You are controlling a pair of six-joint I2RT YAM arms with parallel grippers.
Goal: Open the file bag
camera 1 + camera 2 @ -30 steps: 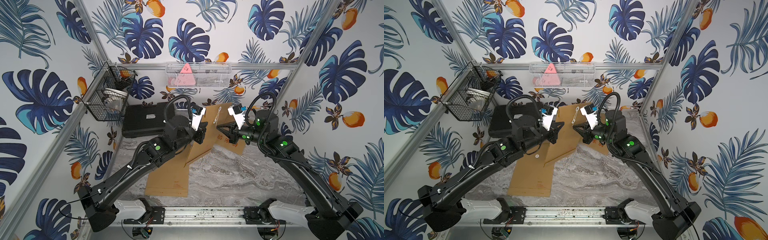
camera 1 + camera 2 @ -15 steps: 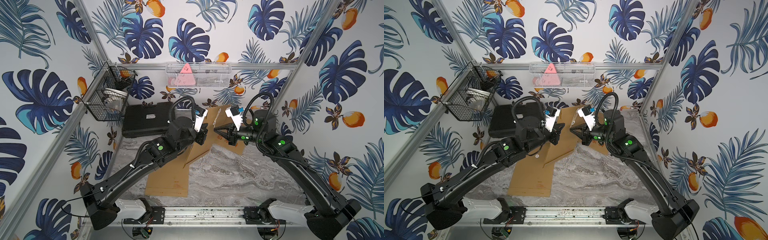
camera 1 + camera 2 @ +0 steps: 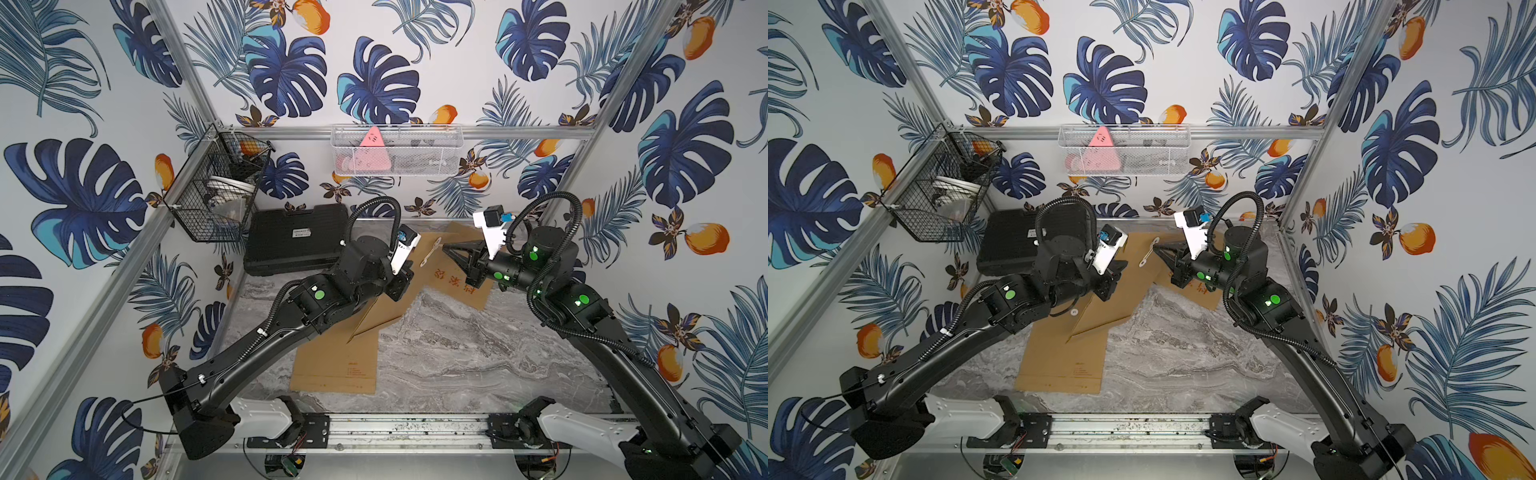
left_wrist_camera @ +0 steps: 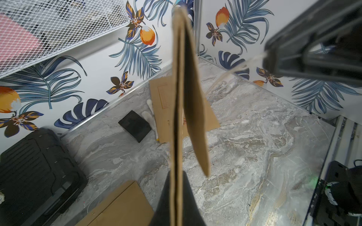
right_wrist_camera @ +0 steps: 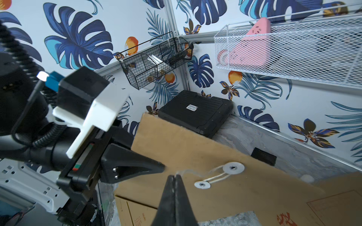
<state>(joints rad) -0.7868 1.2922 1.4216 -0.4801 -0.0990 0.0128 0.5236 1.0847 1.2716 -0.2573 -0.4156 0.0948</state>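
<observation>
Brown file bag (image 5: 186, 144), grey marbled table (image 3: 478, 345), blue leaf-patterned walls (image 3: 374, 83).

Brown kraft file bag (image 5: 195, 156), flat, string-and-washer closure. Lifted off bench (image 3: 478, 353), tilted, one edge clamped betw. jaws of left gripper (image 4: 176, 176). Edge-on in left wrist view: second layer (image 4: 195, 117) splayed away from main sheet, dark gap betw. On face: larger washer (image 5: 233, 167) and smaller washer (image 5: 201, 184), both white, round, near each other. Thin pale string (image 5: 215, 177) looped betw. the two; free end nipped in closed jaws of right gripper (image 5: 174, 178). Closure strip (image 3: 431, 251) (image 3: 1148, 254) visible in both top views.
</observation>
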